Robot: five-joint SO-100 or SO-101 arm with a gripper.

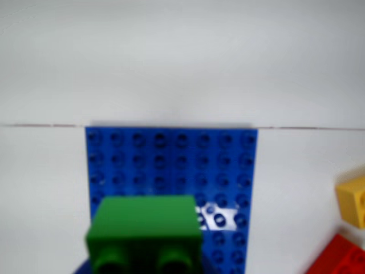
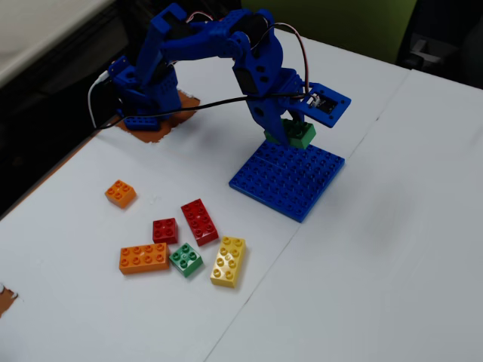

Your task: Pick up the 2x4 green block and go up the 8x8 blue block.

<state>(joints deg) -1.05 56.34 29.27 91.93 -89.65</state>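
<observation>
My gripper (image 2: 291, 130) is shut on the 2x4 green block (image 2: 299, 134) and holds it over the back edge of the 8x8 blue block (image 2: 287, 177), the edge nearest the arm. Whether the brick touches the plate I cannot tell. In the wrist view the 2x4 green block (image 1: 145, 225) fills the bottom centre, a flat side and two studs facing the camera. The 8x8 blue block (image 1: 171, 165) spreads out behind it up to a seam in the white table. My fingers are mostly hidden there.
Loose bricks lie left of the plate in the fixed view: a small orange one (image 2: 120, 193), a long red one (image 2: 199, 221), a small red one (image 2: 164, 230), a long orange one (image 2: 143, 258), a small green one (image 2: 186, 259) and a yellow one (image 2: 228, 262). The arm's base (image 2: 143, 90) stands at the back left.
</observation>
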